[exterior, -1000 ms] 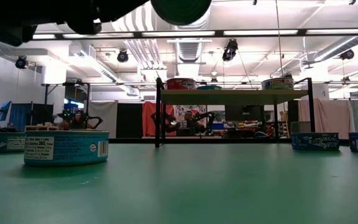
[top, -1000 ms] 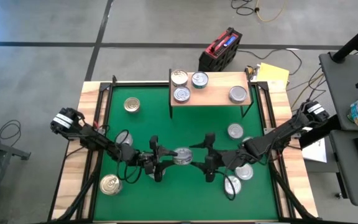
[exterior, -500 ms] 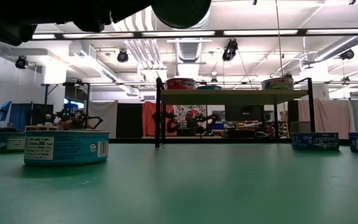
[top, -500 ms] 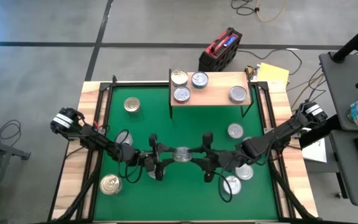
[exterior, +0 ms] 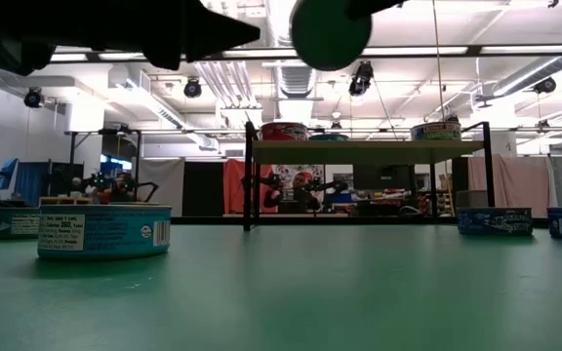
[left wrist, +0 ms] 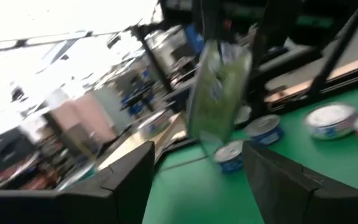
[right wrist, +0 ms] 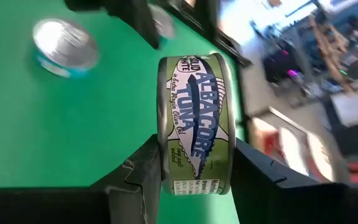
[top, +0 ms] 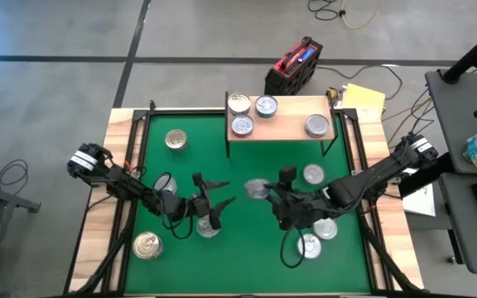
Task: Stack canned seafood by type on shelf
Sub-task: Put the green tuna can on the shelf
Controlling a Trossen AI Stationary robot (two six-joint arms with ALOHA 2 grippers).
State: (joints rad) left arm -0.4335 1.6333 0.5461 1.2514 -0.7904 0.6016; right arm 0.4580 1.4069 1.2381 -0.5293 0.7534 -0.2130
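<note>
A tin of canned seafood (right wrist: pixel 194 124) with a green tuna label hangs above the mat's middle (top: pixel 257 189), and my right gripper (top: pixel 265 194) is shut on it. It shows as a green disc (exterior: pixel 330 29) in the low view. My left gripper (top: pixel 215 192) stands open to the tin's left, with nothing between its fingers (left wrist: pixel 194 180). The shelf (top: pixel 281 126), a light-wood board at the mat's far edge, carries several silver-topped tins (top: pixel 242 125). More tins rest flat on the mat (top: pixel 175 139). My right gripper pinches the tin by its two flat ends (right wrist: pixel 161 155), one finger on each. The labelled side wall faces the wrist camera. The fingers reach in from the table's right. The tin is lifted clear of the mat and stands on edge in the hold.
Loose tins lie at the mat's near left (top: pixel 147 245), under my left arm (top: pixel 208 228), and in a group at the right (top: pixel 309 246) (top: pixel 313 174). The green mat (top: pixel 247 265) has a wooden border. The shelf's black legs (exterior: pixel 250 175) stand on the mat.
Both grippers met at the tin above the mat's middle. My right gripper shut on it, my left gripper opened and let go, turning at the wrist. My right gripper has since risen and drawn the tin toward the far right, turning it.
</note>
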